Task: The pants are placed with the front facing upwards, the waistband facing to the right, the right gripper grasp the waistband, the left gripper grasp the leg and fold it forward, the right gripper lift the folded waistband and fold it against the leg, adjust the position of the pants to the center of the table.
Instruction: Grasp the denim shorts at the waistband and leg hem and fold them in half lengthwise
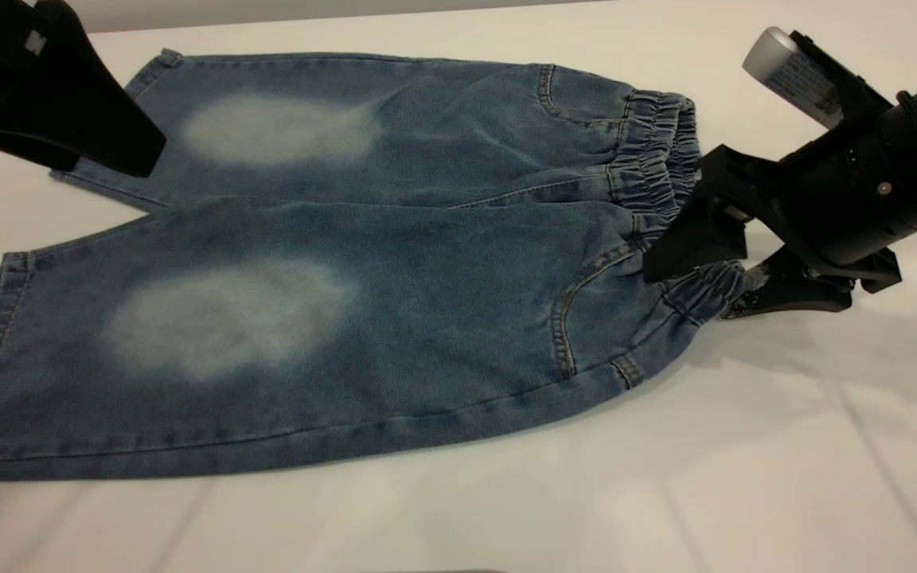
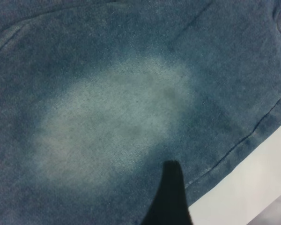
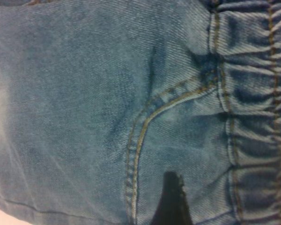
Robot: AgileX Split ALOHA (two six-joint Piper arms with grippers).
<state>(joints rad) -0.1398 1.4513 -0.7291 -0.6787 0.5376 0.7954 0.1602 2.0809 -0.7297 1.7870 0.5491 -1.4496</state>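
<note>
The pants (image 1: 395, 263) lie flat on the counter (image 1: 745, 477), and the right end effector (image 1: 713, 274), at 3 o'clock, pinches the waistband (image 1: 657, 171) so thinly it may slip, while I cannot tell the left end effector's (image 1: 120, 147) state at 10 o'clock.

A smooth white tabletop (image 1: 745, 477) fills nearly the whole scene, softly lit from above. Faint pale streaks of reflected light cross its near part. A thin grey strip (image 1: 267, 9) runs beyond its far edge.
</note>
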